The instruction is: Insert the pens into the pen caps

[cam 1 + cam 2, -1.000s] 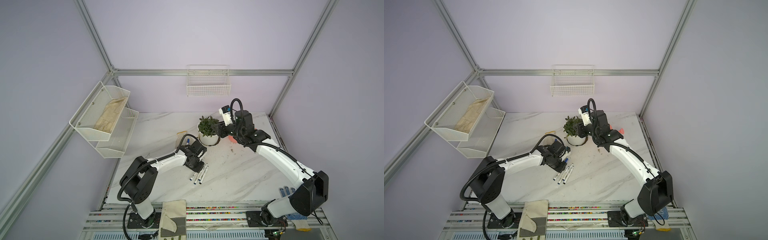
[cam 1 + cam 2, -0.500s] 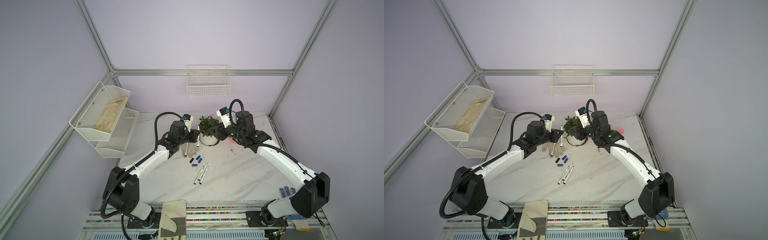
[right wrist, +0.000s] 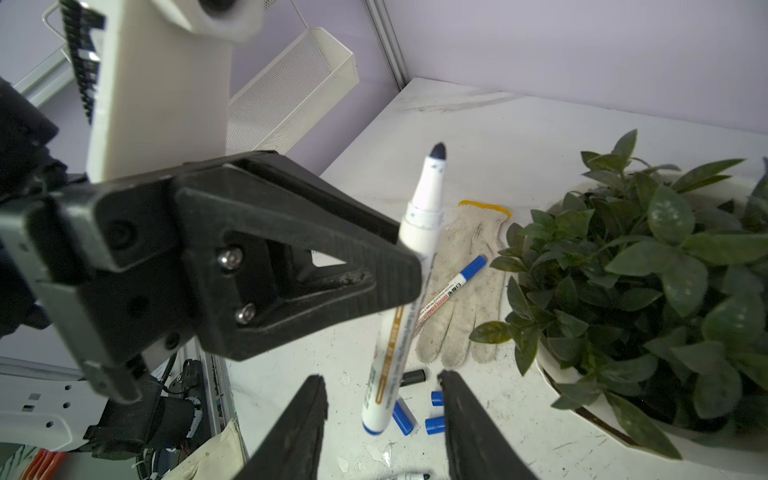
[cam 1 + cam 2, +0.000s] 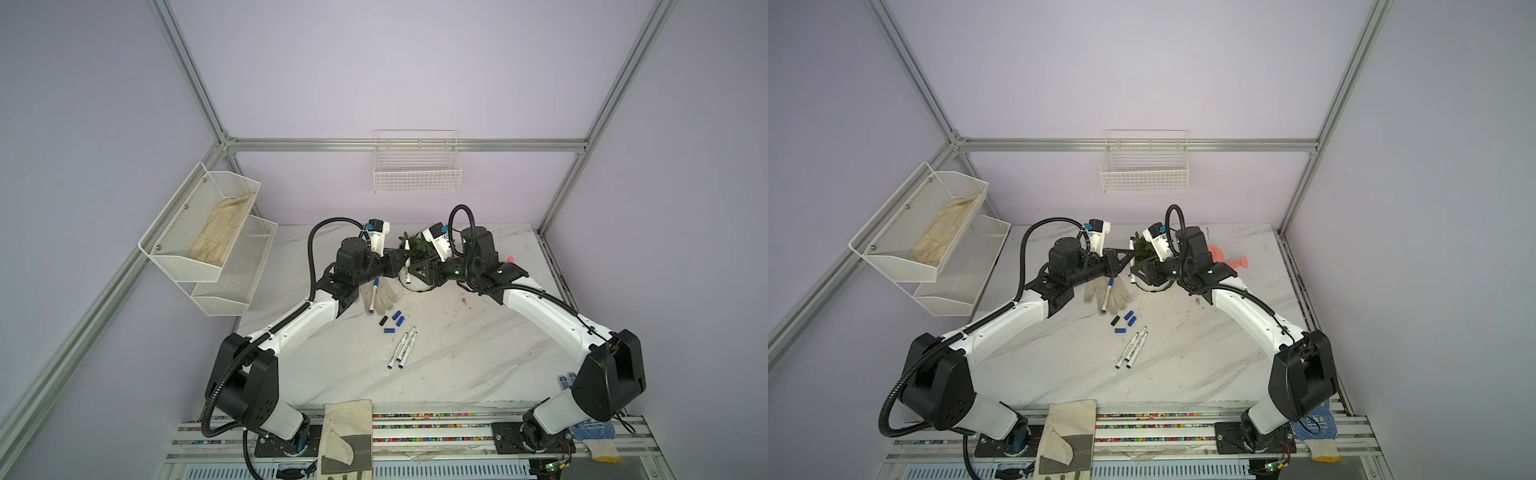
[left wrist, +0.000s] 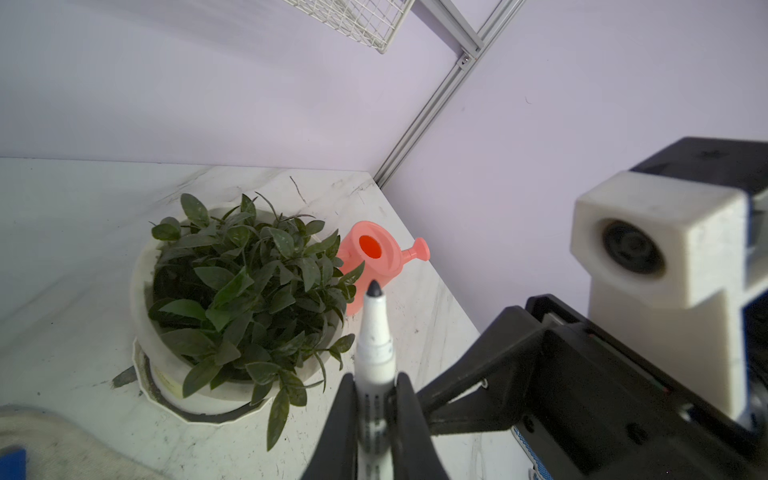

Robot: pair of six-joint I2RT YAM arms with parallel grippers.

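Scene: Two robot arms meet head-on over the far half of a marble table (image 4: 457,353), right beside a potted plant (image 4: 415,248).
Left gripper: The left gripper (image 5: 376,380) is clamped hard on the barrel of the held pen (image 3: 419,232), its fingers pressed against the barrel on both sides.
Held pen: White and uncapped with its dark tip bare, it hangs tilted in the air between the two grippers. Its blue-plugged end points down toward the table.
Right gripper: The right gripper (image 3: 381,376) stands spread, one finger on each side of the held pen's plugged end. A gap shows on both sides, and it carries nothing.
Capped pen: One capped pen (image 4: 374,293), wearing a blue cap, lies across a grubby knit glove (image 4: 386,297) just beside the plant pot.
Loose caps: The loose caps (image 4: 1128,314), three blue and one black, sit close together on the marble. They are on the glove's near side, toward the arm bases, and none is on a pen.
Spare pens: The spare pens (image 4: 1130,349) lie side by side, uncapped, just past the caps. Their exact count is hard to make out.
Background: A pink watering can (image 5: 374,257) stands behind the plant near the table's far corner.
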